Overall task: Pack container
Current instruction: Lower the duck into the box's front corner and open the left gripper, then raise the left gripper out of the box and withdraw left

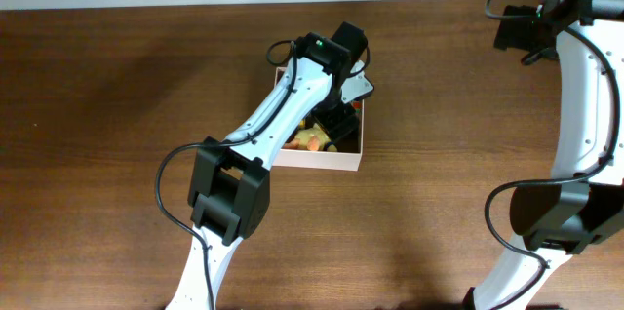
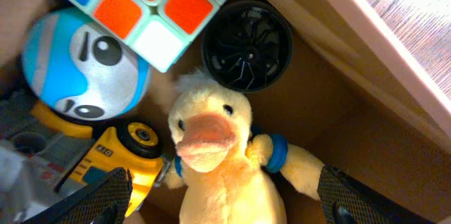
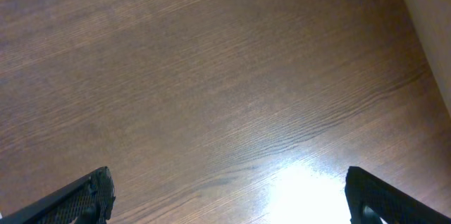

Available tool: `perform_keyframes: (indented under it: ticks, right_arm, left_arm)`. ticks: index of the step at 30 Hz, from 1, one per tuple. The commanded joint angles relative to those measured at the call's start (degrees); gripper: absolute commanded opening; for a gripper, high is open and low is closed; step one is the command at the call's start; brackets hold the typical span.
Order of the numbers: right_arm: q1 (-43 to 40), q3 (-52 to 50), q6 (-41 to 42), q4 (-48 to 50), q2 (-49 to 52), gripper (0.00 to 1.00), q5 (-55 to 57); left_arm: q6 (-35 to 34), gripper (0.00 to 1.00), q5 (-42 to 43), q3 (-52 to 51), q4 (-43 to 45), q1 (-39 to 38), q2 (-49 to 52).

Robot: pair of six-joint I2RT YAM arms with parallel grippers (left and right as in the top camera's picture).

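Your left pincer (image 2: 225, 192) hangs spread wide down in the container (image 1: 331, 162), gripping nothing, with the plush duck (image 2: 218, 153) lying right between its fingers. Here's the risk as I judge it: lift out crooked and a finger could hook the duck's arm or clip the yellow truck (image 2: 123, 157) just beside it, dragging a packed toy back over the rim. Push deeper and you press into the round blue-faced toy (image 2: 84, 69), the black disc (image 2: 246, 44) and the puzzle cube (image 2: 151, 2) beyond. Swing sideways and you shove the light cardboard wall, sliding the whole box across the table (image 1: 117, 105). So the container sits directly under and around that pincer, near the table's middle. Far off to the right, your right pincer (image 3: 229, 192) hovers agape over the table, holding nothing, well apart from the box.
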Motion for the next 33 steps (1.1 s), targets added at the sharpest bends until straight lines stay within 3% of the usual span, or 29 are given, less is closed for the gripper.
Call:
perform_keyframes:
  ticks: [1,6,15,24,33]
  right_arm:
    - [0.11,0.04,0.0,0.0,-0.07,0.99,-0.09]
    - [0.11,0.04,0.0,0.02,-0.07,0.99,-0.09]
    - [0.11,0.04,0.0,0.0,-0.07,0.99,-0.09]
    - [0.11,0.04,0.0,0.0,-0.07,0.99,-0.09]
    - [0.11,0.04,0.0,0.0,-0.07,0.99,-0.09]
  left_arm:
    - [0.48,0.87,-0.39,2.69,-0.42,0.11,0.37]
    - [0.24,0.87,-1.05,7.74,-2.49,0.11,0.35]
    - [-6.49,0.87,-6.51,25.0,-4.98,2.69,0.33]
    - [-19.32,0.87,-7.32,29.97,-9.35,15.74,0.35]
    - [-25.16,0.87,-7.3,29.97,-10.84,30.1,0.35]
